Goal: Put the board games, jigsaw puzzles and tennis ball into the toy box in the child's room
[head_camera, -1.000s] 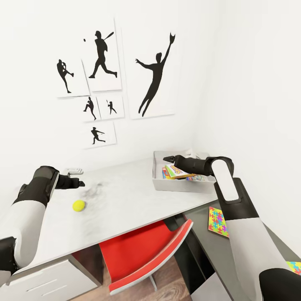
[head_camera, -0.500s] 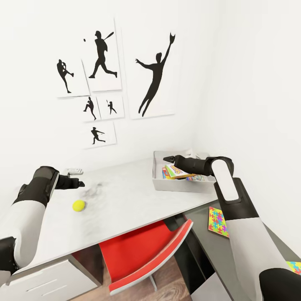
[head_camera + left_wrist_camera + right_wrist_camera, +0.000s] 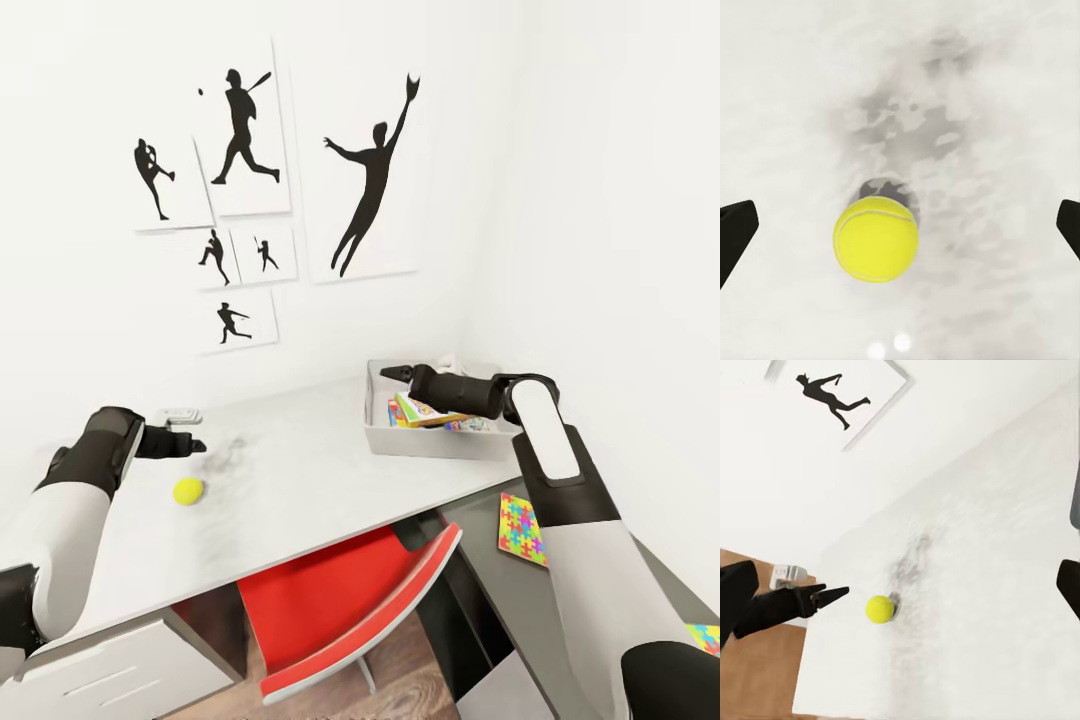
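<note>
The wide-open left gripper (image 3: 192, 446) hangs above the ball (image 3: 188, 491); a bump could roll it off the desk (image 3: 300, 480).

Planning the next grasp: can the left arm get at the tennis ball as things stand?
Probably yes. The left gripper hangs open just above the tennis ball, its fingers wide on either side in the wrist view. The ball lies alone on the light grey table, nothing between.

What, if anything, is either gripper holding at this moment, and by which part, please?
Nothing is held. The left gripper hangs open above the tennis ball, which lies on the table. The right gripper is empty over the toy box.
</note>
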`<state>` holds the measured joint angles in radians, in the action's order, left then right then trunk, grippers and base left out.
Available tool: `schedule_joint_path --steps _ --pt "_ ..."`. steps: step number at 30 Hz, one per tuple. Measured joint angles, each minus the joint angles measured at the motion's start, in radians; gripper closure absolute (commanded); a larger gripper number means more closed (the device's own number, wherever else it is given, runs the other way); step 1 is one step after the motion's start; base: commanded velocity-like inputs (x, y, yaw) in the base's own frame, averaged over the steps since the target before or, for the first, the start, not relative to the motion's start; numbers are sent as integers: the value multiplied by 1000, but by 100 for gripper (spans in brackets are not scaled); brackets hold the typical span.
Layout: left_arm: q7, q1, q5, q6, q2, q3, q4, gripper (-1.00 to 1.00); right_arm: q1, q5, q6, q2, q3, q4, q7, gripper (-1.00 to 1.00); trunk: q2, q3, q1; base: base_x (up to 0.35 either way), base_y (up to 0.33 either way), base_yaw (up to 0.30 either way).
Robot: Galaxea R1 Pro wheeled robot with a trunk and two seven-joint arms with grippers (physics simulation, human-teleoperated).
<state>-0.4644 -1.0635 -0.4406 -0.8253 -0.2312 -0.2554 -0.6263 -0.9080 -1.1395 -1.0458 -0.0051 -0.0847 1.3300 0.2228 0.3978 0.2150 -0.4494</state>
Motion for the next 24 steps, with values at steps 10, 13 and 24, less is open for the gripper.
schedule_joint_path --steps 10,13,24 --pt "1 0 0 13 0 -40 15 -100 0 -84 0 1 -63 -13 0 -100 0 15 0 0 0 0" --pt "-1 0 0 14 0 -45 15 -100 -1 -89 0 3 -71 -21 0 -100 0 20 0 0 0 0" --pt "-4 0 0 14 1 -50 14 -100 0 -94 1 8 -79 -73 0 -100 0 38 0 0 0 0"
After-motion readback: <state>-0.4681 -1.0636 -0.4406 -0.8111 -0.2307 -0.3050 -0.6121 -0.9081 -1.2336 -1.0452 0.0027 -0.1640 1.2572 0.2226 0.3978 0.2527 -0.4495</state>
